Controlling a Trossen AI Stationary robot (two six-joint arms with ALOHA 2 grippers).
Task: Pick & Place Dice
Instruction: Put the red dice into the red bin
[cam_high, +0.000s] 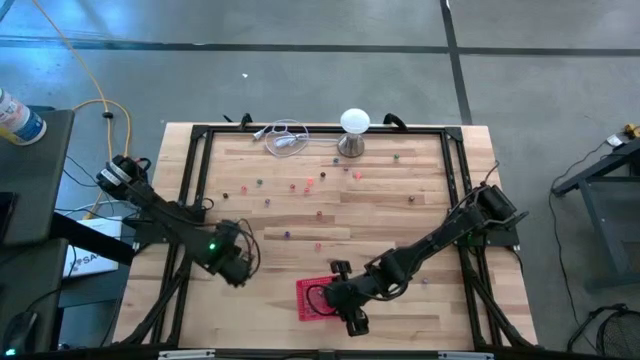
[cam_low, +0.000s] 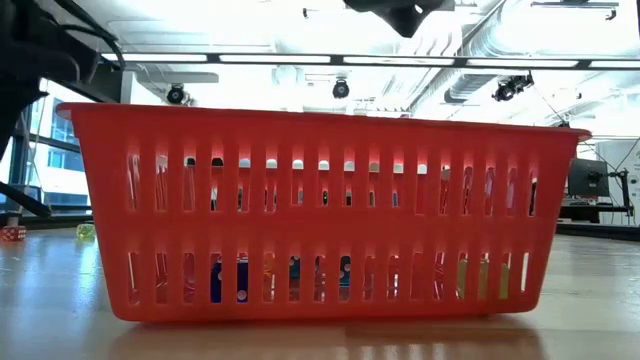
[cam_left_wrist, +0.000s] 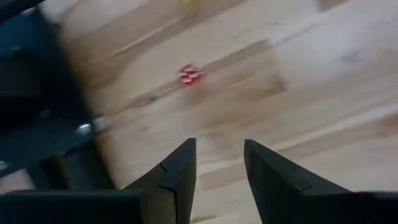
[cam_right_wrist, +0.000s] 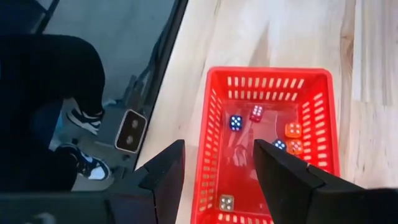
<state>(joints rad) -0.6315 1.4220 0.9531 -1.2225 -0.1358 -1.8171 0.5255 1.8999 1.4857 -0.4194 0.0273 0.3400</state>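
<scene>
Hovering right tool (cam_right_wrist: 214, 165) over basket (cam_right_wrist: 314, 78), fingers apart

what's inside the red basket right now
The red basket holds at least six dice: two blue, one red, two orange and a tan one. The right gripper, open above it, hides part of the floor, so more may be there.

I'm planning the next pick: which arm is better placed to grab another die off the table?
Left, probably. The left gripper is open and empty over bare wood, with a red die just ahead. The right gripper hangs open above the red basket, away from loose dice.
</scene>
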